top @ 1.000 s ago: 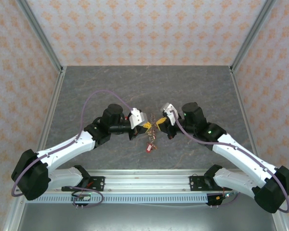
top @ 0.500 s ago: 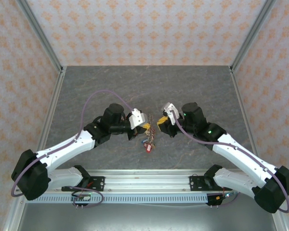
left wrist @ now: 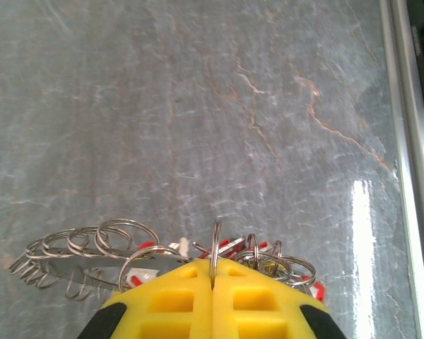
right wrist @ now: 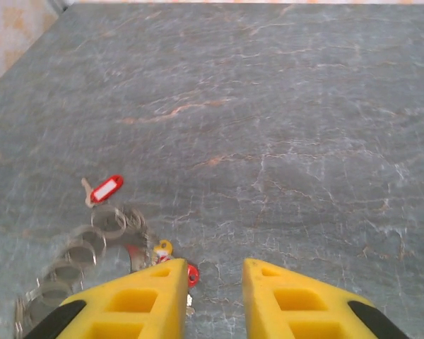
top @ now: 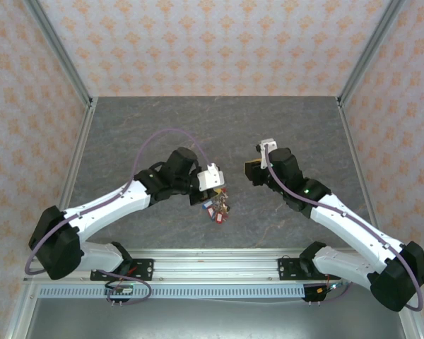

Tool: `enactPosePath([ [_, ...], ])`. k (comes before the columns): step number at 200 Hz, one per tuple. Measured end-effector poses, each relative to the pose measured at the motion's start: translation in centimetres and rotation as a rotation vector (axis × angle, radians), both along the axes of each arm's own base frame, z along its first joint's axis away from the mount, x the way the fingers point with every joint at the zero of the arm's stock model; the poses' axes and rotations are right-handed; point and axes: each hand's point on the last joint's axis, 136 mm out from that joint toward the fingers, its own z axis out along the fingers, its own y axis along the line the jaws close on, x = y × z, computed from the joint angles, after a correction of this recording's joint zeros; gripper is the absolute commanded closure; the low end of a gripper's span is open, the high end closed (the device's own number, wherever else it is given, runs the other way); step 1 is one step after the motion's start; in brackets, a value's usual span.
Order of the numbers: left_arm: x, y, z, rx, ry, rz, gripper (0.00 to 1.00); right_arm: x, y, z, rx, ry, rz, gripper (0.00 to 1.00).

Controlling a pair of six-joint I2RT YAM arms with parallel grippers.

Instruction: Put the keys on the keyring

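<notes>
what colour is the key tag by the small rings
The key tag is red with white centre; right wrist view.

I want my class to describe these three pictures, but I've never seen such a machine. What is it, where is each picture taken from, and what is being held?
These are two robot arms bolted at the near edge of a grey, stone-patterned table. The wide picture looks down from above and behind them; the other two come from a camera on each wrist, so the yellow fingers there are the arm's own. The left end effector is shut on a thin wire ring, part of a bunch of rings and red-tagged keys. The right end effector is open and empty above the table.
</notes>
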Motion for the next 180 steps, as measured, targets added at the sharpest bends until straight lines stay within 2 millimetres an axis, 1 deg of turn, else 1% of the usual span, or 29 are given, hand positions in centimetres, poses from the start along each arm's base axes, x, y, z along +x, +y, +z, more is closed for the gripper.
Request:
enactPosePath([
  [16,-0.4,-1.3,-0.8,0.017,0.022,-0.030,1.00,0.5,-1.2,0.0,0.030,0.014,-0.076,0.71],
  [32,-0.9,-2.5,-1.4,0.027,0.043,-0.052,1.00,1.1,-2.8,-0.3,0.060,0.036,-0.153,0.72],
  [43,-1.2,-3.3,-2.0,0.032,0.060,-0.061,0.97,1.5,-4.0,-0.9,0.082,0.064,-0.215,0.72],
  [72,-1.6,-5.0,-3.4,0.030,0.099,-0.047,0.95,2.1,-7.8,-3.0,0.140,0.173,-0.392,0.72],
  [96,-1.2,-5.9,-4.8,0.035,0.136,-0.004,0.93,1.7,-10.0,-5.3,0.185,0.260,-0.507,0.67],
  [111,-1.0,-6.6,-5.7,0.041,0.162,0.017,0.92,1.1,-10.4,-7.0,0.200,0.308,-0.534,0.66],
  [123,-1.0,-7.2,-6.4,0.042,0.186,0.030,0.91,0.3,-10.3,-8.3,0.214,0.348,-0.541,0.65],
  [138,-1.0,-8.0,-6.8,0.027,0.215,0.048,0.89,-0.6,-10.2,-9.5,0.225,0.384,-0.540,0.65],
  [151,-0.8,-8.7,-6.9,0.000,0.235,0.070,0.88,-0.9,-10.0,-9.9,0.237,0.401,-0.535,0.64],
  [161,-0.6,-9.1,-6.6,-0.026,0.252,0.086,0.86,-1.0,-9.8,-9.9,0.247,0.408,-0.529,0.64],
  [180,0.1,-10.1,-5.3,-0.101,0.262,0.115,0.85,-1.1,-9.4,-9.7,0.265,0.409,-0.509,0.62],
])
